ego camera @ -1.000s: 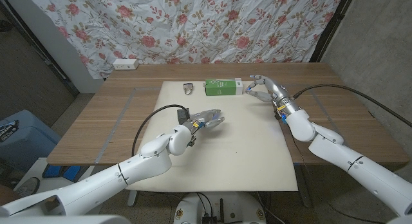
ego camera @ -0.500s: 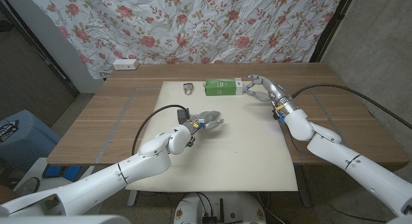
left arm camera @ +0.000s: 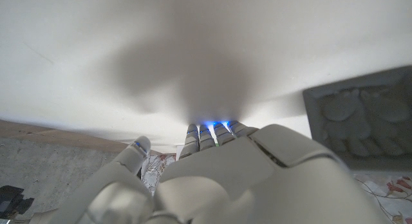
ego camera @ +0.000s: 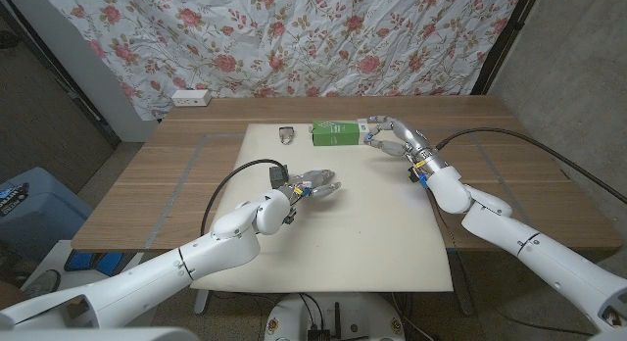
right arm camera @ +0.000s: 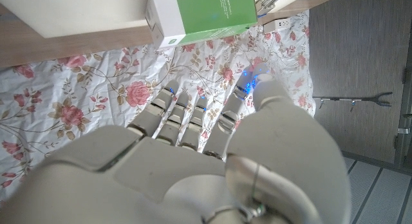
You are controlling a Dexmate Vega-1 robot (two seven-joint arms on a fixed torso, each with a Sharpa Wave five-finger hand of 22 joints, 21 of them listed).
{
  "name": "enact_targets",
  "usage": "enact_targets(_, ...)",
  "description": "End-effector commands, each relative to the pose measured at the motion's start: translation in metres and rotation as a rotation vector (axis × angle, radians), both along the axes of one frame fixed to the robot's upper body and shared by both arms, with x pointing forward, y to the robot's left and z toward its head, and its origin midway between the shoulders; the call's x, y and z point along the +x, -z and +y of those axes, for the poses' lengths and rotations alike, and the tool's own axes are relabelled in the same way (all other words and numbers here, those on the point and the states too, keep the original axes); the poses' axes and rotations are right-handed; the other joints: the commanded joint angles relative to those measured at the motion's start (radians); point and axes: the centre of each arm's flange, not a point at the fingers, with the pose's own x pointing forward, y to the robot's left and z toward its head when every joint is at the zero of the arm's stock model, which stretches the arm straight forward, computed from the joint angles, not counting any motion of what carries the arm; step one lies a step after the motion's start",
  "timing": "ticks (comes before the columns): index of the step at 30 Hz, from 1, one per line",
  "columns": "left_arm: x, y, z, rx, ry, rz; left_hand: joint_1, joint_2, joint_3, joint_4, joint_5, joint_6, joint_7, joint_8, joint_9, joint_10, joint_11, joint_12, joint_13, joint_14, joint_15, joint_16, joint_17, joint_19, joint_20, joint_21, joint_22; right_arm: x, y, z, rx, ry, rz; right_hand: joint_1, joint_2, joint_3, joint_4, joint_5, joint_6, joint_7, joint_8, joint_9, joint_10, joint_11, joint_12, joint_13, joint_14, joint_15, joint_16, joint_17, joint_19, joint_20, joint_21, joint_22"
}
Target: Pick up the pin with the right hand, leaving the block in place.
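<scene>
The right hand (ego camera: pixel 388 135) sits near the far edge of the white mat (ego camera: pixel 392 233), its fingers curled loosely and reaching toward the right end of the green-and-white block (ego camera: pixel 339 134). The fingertips are at or just beside that end of the block; whether they touch it cannot be told, and nothing is plainly seen in the hand's grasp. In the right wrist view the same hand (right arm camera: pixel 212 159) shows its fingers bent forward with the block (right arm camera: pixel 206 11) just beyond them.

The block lies on its long side along the far edge of the mat, near the middle of the wooden table (ego camera: pixel 549 184). To the block's left, apart from it and also at the mat's far edge, lies the pin (ego camera: pixel 286 134), a small dark metal thing; the block is between it and the right hand. The pin (right arm camera: pixel 270 0) also shows as a small metallic shape past the block's corner in the right wrist view.

The left hand (ego camera: pixel 315 182) is over the middle of the mat, fingers spread a little and holding nothing. The left wrist view shows this hand (left arm camera: pixel 219 179) close above the white surface.

A white power strip (ego camera: pixel 190 97) lies at the table's far left corner, before the flowered curtain (ego camera: pixel 294 37).
</scene>
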Motion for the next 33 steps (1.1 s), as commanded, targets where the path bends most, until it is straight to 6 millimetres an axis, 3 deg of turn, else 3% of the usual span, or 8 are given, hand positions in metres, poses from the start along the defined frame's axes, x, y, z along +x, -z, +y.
enact_targets(1,0.000,-0.001,0.000,0.017,-0.003,0.009,-0.010,0.119,-0.008,-0.002,0.004,0.013,-0.002,0.007,0.002,0.002,-0.006,0.006,0.001,-0.007,-0.016,0.007,0.003,-0.011,-0.071,0.006,0.004,0.006,0.005,0.014,-0.003,-0.039,0.007,0.005,0.006,-0.003,-0.002,0.006,0.015,-0.001,0.002,0.001,0.007,0.006,-0.005,0.004,-0.002,-0.041,0.005,0.005,-0.001,0.005,0.001,0.002)
enact_targets(23,0.001,0.002,0.001,0.016,-0.010,0.021,-0.009,0.120,-0.023,-0.004,0.006,0.016,0.003,0.003,0.003,0.005,0.000,0.007,0.001,-0.007,-0.011,0.007,0.003,-0.015,-0.072,0.009,0.004,0.016,0.022,0.015,-0.025,-0.024,0.051,0.013,0.003,-0.006,-0.005,0.007,0.021,-0.002,0.001,-0.004,0.001,0.014,-0.010,0.003,-0.009,-0.029,0.002,0.005,-0.017,0.025,-0.005,0.002)
enact_targets(33,0.002,0.003,0.000,0.013,-0.002,0.028,-0.008,0.122,-0.026,-0.005,0.006,0.016,0.002,0.001,0.003,0.005,-0.001,0.007,0.001,-0.006,-0.010,0.007,0.002,-0.013,-0.071,0.011,0.004,0.018,0.029,0.017,-0.057,-0.021,0.061,0.016,0.002,-0.007,-0.006,0.006,0.020,-0.003,-0.001,-0.006,0.003,0.011,-0.010,0.003,-0.022,-0.027,-0.003,0.005,-0.025,0.021,-0.008,0.001)
